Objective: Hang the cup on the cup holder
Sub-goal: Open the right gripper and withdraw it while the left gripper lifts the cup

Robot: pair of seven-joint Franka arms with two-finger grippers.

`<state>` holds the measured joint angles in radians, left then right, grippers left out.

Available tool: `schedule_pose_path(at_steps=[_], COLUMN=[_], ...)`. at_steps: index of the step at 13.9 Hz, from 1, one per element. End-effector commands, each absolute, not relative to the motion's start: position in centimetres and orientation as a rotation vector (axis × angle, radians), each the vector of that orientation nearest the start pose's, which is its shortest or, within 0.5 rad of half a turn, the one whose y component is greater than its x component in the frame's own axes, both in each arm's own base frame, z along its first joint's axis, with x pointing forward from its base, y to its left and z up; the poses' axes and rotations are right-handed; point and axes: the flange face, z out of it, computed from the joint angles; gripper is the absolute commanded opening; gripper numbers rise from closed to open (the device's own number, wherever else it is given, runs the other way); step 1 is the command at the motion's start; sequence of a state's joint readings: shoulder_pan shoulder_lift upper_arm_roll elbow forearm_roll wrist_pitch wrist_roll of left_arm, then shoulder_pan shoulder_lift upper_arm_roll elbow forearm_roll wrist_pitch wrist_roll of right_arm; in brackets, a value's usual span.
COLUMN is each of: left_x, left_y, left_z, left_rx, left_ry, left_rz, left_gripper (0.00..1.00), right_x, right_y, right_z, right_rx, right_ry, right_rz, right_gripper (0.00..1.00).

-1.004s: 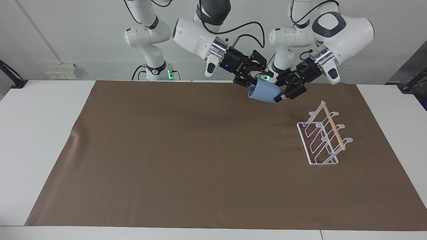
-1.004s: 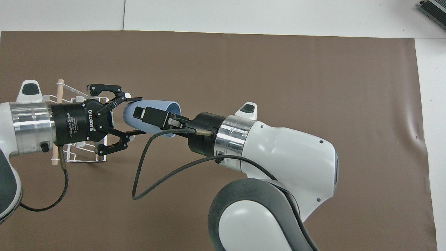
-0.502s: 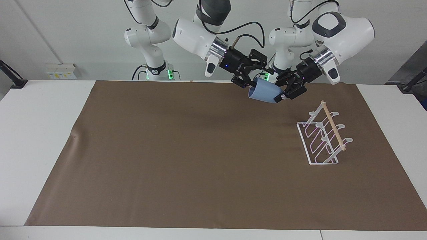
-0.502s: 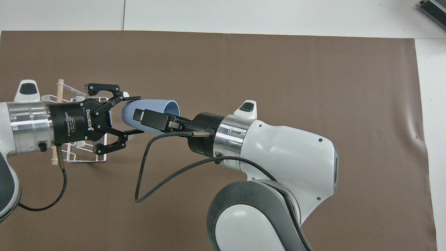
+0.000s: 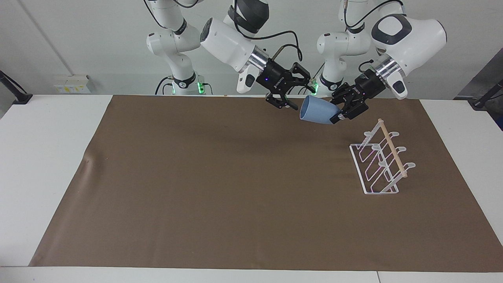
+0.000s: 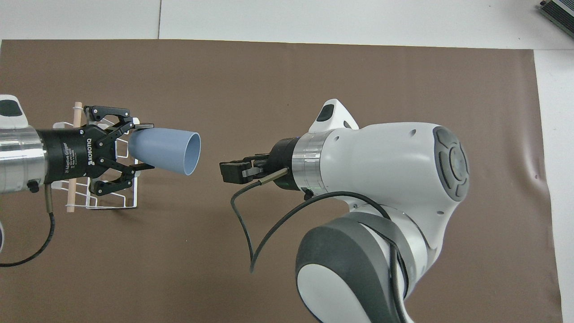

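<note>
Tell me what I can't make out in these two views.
- Cup holder: overhead view, the left arm and left jaws cover most of it.
- Cup base: both views, hidden inside the left jaws.
- Right jaws: overhead view, seen edge-on, so their spread is unreadable.
- Rest of the left arm: overhead view, cut off at the edge.
</note>
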<state>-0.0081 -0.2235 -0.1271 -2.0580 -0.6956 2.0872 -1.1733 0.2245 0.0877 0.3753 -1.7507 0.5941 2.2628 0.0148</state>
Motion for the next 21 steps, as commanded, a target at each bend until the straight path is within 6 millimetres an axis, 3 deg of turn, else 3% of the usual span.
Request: schedule_pose_path(at_steps=[1, 4, 5, 8, 11, 16, 21], left_x=[52.1, 53.2, 53.5, 54.2, 55.5, 57.4, 57.2], left_y=[-9.4, -8.2, -8.0, -6.9, -6.4, -6.4, -5.8], left_z=[58.1, 58.7, 58.7, 58.6, 58.1, 56.7, 54.1], left_rx=[2.1, 2.318, 2.401, 2.503, 2.586, 2.647, 2.784], left_ry=[1.522, 1.508, 1.494, 1.456, 1.391, 1.285, 1.201], left_rz=[-0.093, 0.153, 0.242, 0.443, 0.637, 0.824, 0.951], left_gripper=[0.0, 0.0, 0.0, 0.0, 0.0, 0.0, 0.0], right_x=[50.7, 50.5, 51.0, 53.6, 55.0, 53.4, 53.1], right_y=[35.3, 34.0, 32.7, 26.5, 20.5, 14.3, 10.2], right_z=[56.5, 56.6, 57.4, 60.0, 61.7, 64.8, 64.4], right_rx=[-2.609, -2.811, -2.858, -2.95, -3.094, -3.171, -3.199], right_ry=[-0.537, -0.746, -0.754, -0.635, -0.551, -0.376, -0.15], right_rz=[-0.317, -0.323, -0.301, -0.234, -0.179, -0.113, -0.033], right_gripper=[0.77, 0.73, 0.7, 0.7, 0.7, 0.71, 0.72])
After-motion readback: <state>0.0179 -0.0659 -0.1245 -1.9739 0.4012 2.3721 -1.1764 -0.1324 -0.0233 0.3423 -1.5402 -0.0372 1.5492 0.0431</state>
